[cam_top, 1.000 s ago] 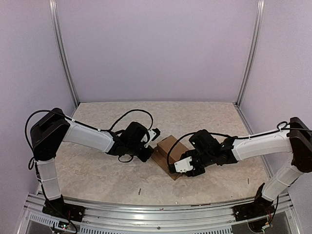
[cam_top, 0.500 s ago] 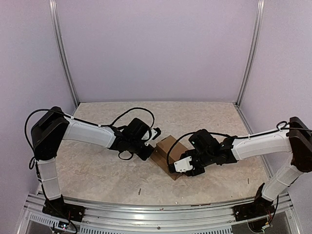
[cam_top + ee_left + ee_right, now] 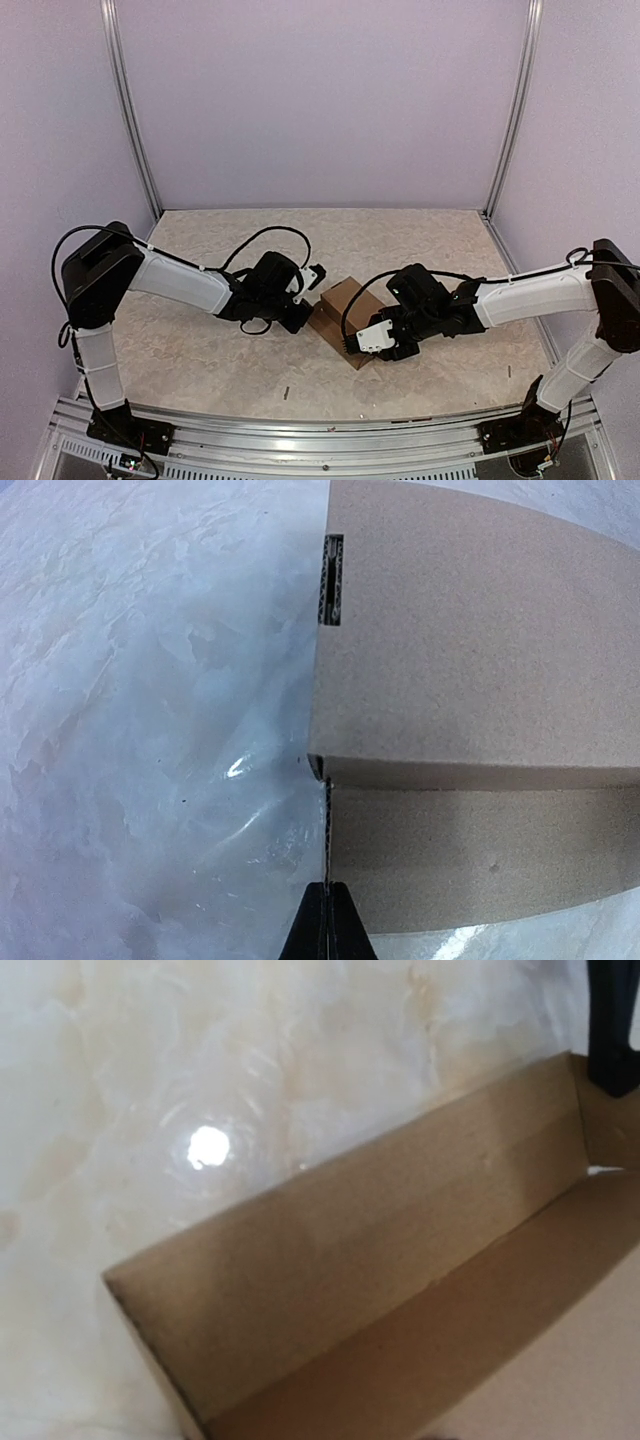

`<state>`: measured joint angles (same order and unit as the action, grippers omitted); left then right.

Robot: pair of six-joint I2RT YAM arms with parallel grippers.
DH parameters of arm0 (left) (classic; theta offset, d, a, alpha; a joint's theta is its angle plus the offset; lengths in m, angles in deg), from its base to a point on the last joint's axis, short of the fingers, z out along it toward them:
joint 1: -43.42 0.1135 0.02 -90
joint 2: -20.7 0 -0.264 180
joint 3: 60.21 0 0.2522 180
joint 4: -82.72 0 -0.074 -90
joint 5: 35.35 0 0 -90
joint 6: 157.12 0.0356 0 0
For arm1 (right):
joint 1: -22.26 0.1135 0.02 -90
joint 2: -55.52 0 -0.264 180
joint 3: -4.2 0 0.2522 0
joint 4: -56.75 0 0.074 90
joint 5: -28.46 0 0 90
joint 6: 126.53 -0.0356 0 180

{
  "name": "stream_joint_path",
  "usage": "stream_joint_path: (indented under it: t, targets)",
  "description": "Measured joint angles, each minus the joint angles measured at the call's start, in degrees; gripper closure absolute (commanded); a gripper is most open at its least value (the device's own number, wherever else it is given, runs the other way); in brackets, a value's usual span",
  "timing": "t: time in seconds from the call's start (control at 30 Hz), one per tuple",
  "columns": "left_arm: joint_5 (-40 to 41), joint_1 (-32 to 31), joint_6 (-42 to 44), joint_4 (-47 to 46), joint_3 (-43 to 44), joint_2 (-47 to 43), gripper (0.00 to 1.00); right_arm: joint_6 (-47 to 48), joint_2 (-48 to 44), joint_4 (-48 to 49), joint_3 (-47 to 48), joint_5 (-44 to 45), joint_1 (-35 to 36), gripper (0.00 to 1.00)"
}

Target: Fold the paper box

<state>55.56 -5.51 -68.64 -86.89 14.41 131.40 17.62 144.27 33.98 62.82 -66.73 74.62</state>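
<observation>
1. The paper box (image 3: 340, 305) is sitting near the middle of the desk (image 3: 200, 350), right between your two tools. It is turned so one corner is pointing at you.
2. Your left arm was at this same spot by the box a moment ago. Now it is hardly moving.
3. The left tool (image 3: 327, 920) is squeezing tight shut with the thin edge of the box between its fingers. Its tip is sitting right at the bottom edge of the box's side.
4. Your right tool (image 3: 365, 345) is hardly moving. It is hanging over the near right corner of the box. Only one black finger (image 3: 612, 1030) is showing, up by the far corner, so I cannot tell if this tool is gripping or just open.
5. The box is not sliding from its spot. I think the left tool is keeping hold of the box's edge. A wall is standing up and the box is looking nearly shaped.
6. Be watching the little notch (image 3: 334, 580) on the left edge and the sharp corner below it.
7. You are getting lots of bare desk to the left and behind. The metal rail (image 3: 300, 425) is well apart. The two tools are working near each other, so be moving them slowly.
</observation>
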Motion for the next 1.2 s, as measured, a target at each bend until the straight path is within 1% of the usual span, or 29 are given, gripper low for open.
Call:
stream_joint_path:
  t: [0.17, 0.37, 0.53, 0.77, 1.2]
  targets:
    - [0.0, 0.2, -0.9, -7.4, -3.9, -0.2, 1.00, 0.0, 0.1, 0.1, 0.0, -0.1, 0.0, 0.52]
    - [-1.2, 0.8, -2.3, -9.0, -4.4, 0.0, 1.00, 0.0, 0.2, 0.1, 0.0, -0.1, 0.0, 0.52]
    - [-2.6, 1.4, -3.3, -8.7, -4.1, 0.1, 1.00, 0.0, 0.3, 0.1, 0.2, -0.2, 0.0, 0.53]
    - [-2.1, 1.3, -3.3, -5.2, -1.9, 0.3, 1.00, -0.2, 0.7, 0.0, 0.6, -0.2, 0.0, 0.55]
    - [4.5, -1.1, -1.7, -3.8, -1.2, 0.3, 1.00, -0.5, 0.9, 0.2, 0.7, -0.1, 0.0, 0.55]
